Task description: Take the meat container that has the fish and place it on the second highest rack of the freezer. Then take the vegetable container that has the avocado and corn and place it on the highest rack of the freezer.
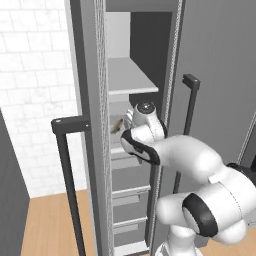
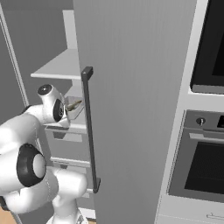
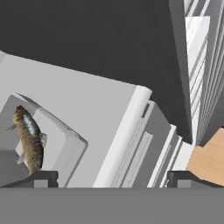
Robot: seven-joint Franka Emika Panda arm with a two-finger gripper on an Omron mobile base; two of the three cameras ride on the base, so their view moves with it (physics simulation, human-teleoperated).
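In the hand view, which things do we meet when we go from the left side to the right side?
fish → its meat container → shelf edge → grey drawers → wooden floor.

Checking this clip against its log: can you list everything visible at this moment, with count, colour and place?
fish: one, brownish-olive, lying in the tray.
tray: one, light grey, on the lower plain shelf of the freezer.
highest rack: one, light grey, above the tray's shelf.
freezer: one, grey, tall, standing open, drawers below the shelves.
freezer door: one, grey, swung open, with a long black bar handle.
oven: one, black-fronted, in the wall right of the freezer door.
floor: wooden, light brown.
wall: white tiles, left of the freezer.
gripper: one, dark tips, open, above the shelf beside the tray, holding nothing.
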